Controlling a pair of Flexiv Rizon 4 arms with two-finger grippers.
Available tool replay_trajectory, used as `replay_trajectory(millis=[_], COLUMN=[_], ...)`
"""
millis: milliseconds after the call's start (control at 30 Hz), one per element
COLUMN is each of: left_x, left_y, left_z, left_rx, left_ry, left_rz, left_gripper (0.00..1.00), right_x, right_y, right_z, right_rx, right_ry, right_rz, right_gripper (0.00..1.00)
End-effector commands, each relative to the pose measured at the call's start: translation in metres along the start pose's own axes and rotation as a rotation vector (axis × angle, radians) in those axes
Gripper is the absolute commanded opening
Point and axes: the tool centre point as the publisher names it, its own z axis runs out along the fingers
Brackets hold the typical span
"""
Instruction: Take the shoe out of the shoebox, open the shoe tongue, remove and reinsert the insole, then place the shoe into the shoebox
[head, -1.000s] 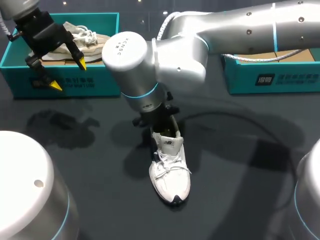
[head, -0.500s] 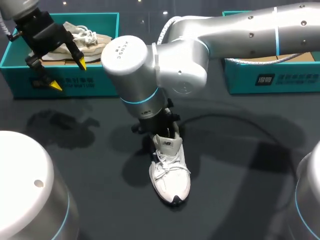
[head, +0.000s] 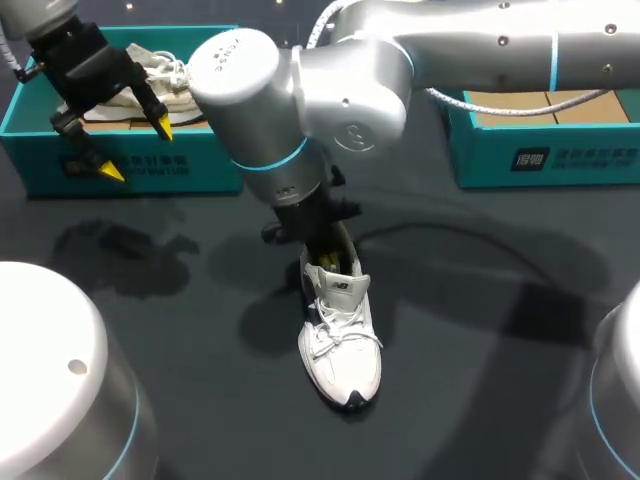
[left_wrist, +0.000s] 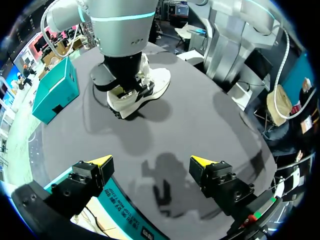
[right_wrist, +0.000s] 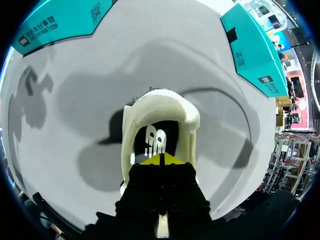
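A white laced shoe (head: 341, 345) stands upright on the dark table, toe toward the front. My right gripper (head: 327, 260) points down into its heel opening. In the right wrist view the right gripper (right_wrist: 161, 160) is shut, tips together inside the collar (right_wrist: 161, 104), just over the insole (right_wrist: 155, 141) with its white logo. I see nothing pinched between the tips. My left gripper (head: 137, 150) hangs open over the front wall of the left teal shoebox (head: 190, 168). From the left wrist view, the left gripper (left_wrist: 151, 161) is empty and the shoe (left_wrist: 150, 90) lies far ahead.
A beige shoe (head: 165, 75) lies in the left shoebox. A second teal box (head: 545, 155) holding brown cardboard stands at the back right. My right arm's thick wrist (head: 300, 100) hangs above the table's middle. Bare table surrounds the white shoe.
My right arm's wrist has swung up and to the left while its gripper stays in the shoe's opening. The shoe has hardly shifted. The left arm has kept still.
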Motion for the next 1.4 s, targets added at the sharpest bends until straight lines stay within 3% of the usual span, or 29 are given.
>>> replay_trajectory(millis=[33,633,667,767,900,1033,1400], left_x=[0.0,0.0,0.0,0.0,0.0,0.0,0.0], left_y=[0.0,0.0,0.0,0.0,0.0,0.0,0.0], left_z=[-0.001,-0.001,-0.001,-0.001,-0.001,-0.001,-0.001], left_rx=[-0.002,-0.002,-0.002,-0.002,-0.002,-0.002,-0.002], left_ry=[0.002,0.002,0.002,0.002,0.002,0.002,0.002], left_rz=[0.0,0.0,0.0,0.0,0.0,0.0,0.0], left_gripper=[1.0,1.0,1.0,1.0,1.0,1.0,1.0], right_x=[-0.017,-0.003,-0.002,-0.001,0.0,0.001,0.003], right_y=[-0.001,-0.019,-0.021,-0.026,-0.033,-0.038,-0.043], right_z=[0.0,-0.002,-0.002,-0.002,-0.003,-0.005,-0.009], right_rx=[0.013,0.077,0.079,0.069,0.066,0.071,0.062], right_ry=[0.09,0.172,0.175,0.172,0.172,0.171,0.174], right_rz=[-0.019,-0.045,-0.046,-0.035,-0.026,-0.012,0.001], right_gripper=[0.0,0.0,0.03,0.35,0.55,1.0,1.0])
